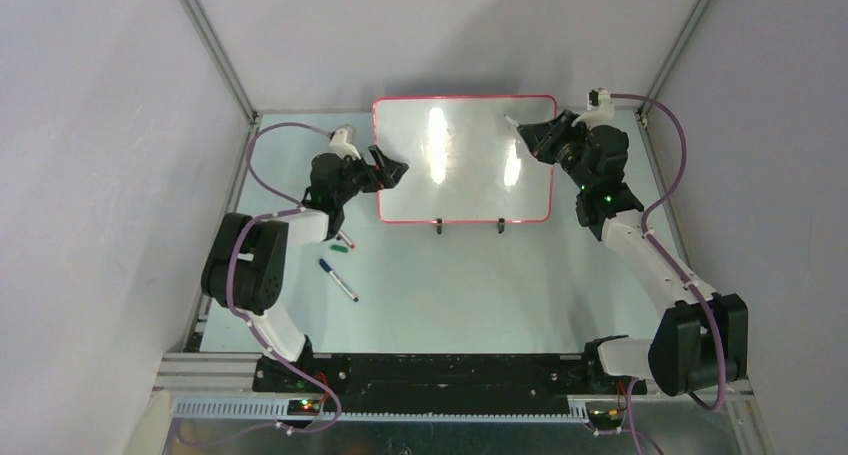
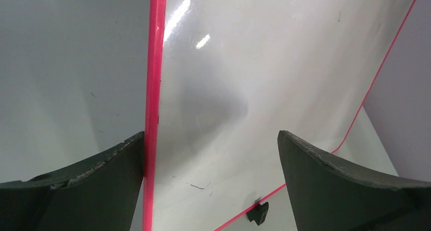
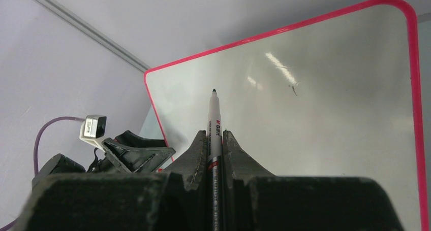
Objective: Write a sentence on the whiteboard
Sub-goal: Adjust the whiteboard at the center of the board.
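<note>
The whiteboard (image 1: 465, 175) stands upright at the back middle of the table, glossy white with a red-pink rim. Its face (image 3: 330, 114) carries only a tiny dark mark (image 3: 294, 90); the sentence is not in view. My right gripper (image 3: 214, 134) is shut on a white marker (image 3: 213, 114) whose dark tip points at the board, just short of its upper right part (image 1: 512, 125). My left gripper (image 2: 211, 134) stands open at the board's left edge. The red rim (image 2: 152, 89) runs beside its left finger, and the right finger hangs over the board's face.
Three loose markers lie on the table left of the board: a blue-capped one (image 1: 338, 280), a green one (image 1: 340, 246) and one more (image 1: 346, 238). Two small black feet (image 1: 439, 226) hold the board up. Grey walls and metal posts close in the back corners.
</note>
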Motion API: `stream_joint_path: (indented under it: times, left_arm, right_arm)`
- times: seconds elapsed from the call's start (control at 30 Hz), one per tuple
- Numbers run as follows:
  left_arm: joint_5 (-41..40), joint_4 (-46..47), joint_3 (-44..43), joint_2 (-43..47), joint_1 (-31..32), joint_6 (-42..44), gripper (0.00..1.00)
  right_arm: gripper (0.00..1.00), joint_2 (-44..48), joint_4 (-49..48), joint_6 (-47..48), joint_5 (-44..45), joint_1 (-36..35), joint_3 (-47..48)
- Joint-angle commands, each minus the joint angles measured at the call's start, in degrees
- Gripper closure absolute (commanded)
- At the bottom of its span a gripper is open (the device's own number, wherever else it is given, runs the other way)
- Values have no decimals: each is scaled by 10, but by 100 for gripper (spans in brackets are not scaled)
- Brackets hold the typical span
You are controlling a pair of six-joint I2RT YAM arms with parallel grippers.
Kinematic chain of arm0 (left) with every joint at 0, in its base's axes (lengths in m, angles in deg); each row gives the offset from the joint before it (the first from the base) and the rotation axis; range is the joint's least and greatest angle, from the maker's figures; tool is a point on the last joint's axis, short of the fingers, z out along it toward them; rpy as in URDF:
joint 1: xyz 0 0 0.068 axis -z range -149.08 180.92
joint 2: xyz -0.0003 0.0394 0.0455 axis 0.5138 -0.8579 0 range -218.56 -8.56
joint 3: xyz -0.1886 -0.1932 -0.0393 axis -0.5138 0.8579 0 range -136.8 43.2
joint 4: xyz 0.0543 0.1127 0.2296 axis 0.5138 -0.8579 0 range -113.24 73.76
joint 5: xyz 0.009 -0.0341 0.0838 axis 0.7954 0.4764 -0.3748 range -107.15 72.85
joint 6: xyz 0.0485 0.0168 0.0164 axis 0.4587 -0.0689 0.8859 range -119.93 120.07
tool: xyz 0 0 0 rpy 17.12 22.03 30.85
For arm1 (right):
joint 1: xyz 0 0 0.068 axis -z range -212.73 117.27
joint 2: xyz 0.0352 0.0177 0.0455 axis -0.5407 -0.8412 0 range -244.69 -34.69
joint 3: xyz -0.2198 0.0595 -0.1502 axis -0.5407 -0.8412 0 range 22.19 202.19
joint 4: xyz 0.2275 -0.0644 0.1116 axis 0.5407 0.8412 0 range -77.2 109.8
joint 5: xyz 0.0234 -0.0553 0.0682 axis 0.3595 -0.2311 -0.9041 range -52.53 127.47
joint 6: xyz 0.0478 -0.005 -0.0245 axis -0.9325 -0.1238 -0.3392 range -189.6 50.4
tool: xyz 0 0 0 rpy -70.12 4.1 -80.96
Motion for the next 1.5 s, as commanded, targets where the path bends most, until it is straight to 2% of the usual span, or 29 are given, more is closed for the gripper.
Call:
stream_joint_path:
  times: [0.0, 0.27, 0.33, 0.4, 0.6, 0.93, 1.23, 1.47]
  left_arm:
    - [-9, 2, 6, 42, 10, 19, 1]
    - [-50, 27, 34, 76, 10, 24, 1]
    - [-62, 46, 49, 87, 10, 24, 1]
    - [-76, 70, 69, 98, 9, 25, 1]
    - [-108, 79, 82, 108, 6, 27, 1]
    - [-140, 95, 96, 118, -4, 19, 1]
    - [-129, 144, 122, 124, -28, -5, 0]
    - [-108, 176, 133, 122, -42, -27, 1]
  right_arm:
    - [100, 4, -15, 10, 6, -1, 12]
    - [100, 13, -10, 26, 15, -13, 13]
    - [100, 21, 8, 74, 88, -43, 20]
    - [100, 29, 6, 124, 162, -108, 21]
    - [100, 17, -54, 201, 257, -198, 9]
    - [100, 10, -76, 213, 256, -217, 8]
    - [100, 6, -42, 192, 266, -204, 25]
    - [100, -19, -1, 158, 240, -191, 59]
